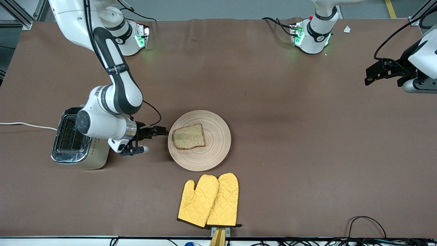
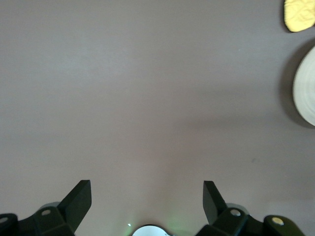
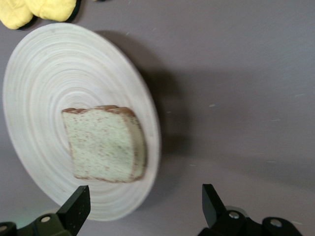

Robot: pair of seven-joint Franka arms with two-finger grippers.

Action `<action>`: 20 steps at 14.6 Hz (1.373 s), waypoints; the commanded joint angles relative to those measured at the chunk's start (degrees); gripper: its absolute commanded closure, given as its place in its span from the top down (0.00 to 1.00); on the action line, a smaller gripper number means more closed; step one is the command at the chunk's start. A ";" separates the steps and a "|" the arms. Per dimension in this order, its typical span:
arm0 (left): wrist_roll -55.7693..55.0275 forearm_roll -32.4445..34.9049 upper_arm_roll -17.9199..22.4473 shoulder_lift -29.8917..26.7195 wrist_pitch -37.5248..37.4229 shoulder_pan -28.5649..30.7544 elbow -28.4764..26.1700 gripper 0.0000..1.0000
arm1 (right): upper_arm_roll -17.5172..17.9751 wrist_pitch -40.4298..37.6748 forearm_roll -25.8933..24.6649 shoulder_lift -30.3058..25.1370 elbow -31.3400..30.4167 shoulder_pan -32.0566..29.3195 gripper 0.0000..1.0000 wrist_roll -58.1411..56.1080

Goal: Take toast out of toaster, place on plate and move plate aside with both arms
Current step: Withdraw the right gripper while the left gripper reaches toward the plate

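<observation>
The toast (image 1: 188, 136) lies flat on the round wooden plate (image 1: 215, 145) in the middle of the table, on the part of the plate toward the right arm's end. My right gripper (image 1: 163, 131) is open and empty, held above the table near the plate's rim between the plate and the toaster. In the right wrist view the toast (image 3: 103, 145) and the plate (image 3: 44, 98) lie just ahead of the open right gripper (image 3: 142, 201). My left gripper (image 1: 370, 78) is open and empty, waiting over bare table at the left arm's end. The left wrist view shows the open left gripper (image 2: 147, 196) and the plate's edge (image 2: 306, 88).
A silver toaster (image 1: 73, 140) with empty slots stands at the right arm's end, its white cord (image 1: 27, 124) running off the table. A pair of yellow oven mitts (image 1: 210, 200) lies nearer to the front camera than the plate. Brown cloth covers the table.
</observation>
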 commanded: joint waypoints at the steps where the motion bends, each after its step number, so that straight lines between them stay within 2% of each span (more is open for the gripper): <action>1: 1.07 -4.29 -0.03 0.90 -0.65 -0.20 1.48 1.00 | -2.53 -2.27 -8.04 -5.42 -1.84 -0.30 1.00 -0.85; 3: 1.07 -8.95 -0.03 3.17 -0.47 0.15 1.57 1.00 | -6.39 -4.99 -11.84 -7.28 0.16 -0.91 1.00 -0.77; 5: 0.99 -12.90 -0.03 5.63 1.62 -0.38 1.31 1.00 | -8.86 -11.81 -12.11 -6.84 6.21 -4.05 1.00 -0.94; 8: 1.94 -22.30 -0.21 12.21 6.45 -0.73 0.69 1.00 | -8.78 -17.65 -14.39 -6.58 12.65 -10.65 1.00 -6.45; 10: 6.15 -25.48 -1.87 16.87 13.03 -1.17 0.43 1.00 | -8.78 -17.83 -16.93 -6.67 13.45 -14.17 1.00 -12.60; 12: 14.56 -28.81 -3.28 22.84 18.22 -1.08 0.43 1.00 | -9.39 -20.54 -17.38 -7.19 13.63 -16.37 1.00 -12.63; 15: 29.50 -41.36 -3.81 31.28 25.77 -1.35 -2.72 1.00 | -12.47 -29.75 -18.00 -7.46 18.00 -16.47 1.00 -7.21; 17: 36.64 -46.39 -6.52 36.29 31.40 -1.35 -4.23 1.00 | -12.39 -35.65 -22.98 -8.85 20.91 -16.21 1.00 -1.84; 20: 37.46 -49.65 -9.17 40.18 40.01 -4.49 -5.02 1.00 | -11.95 -38.91 -26.07 -14.12 20.92 -14.54 1.00 3.18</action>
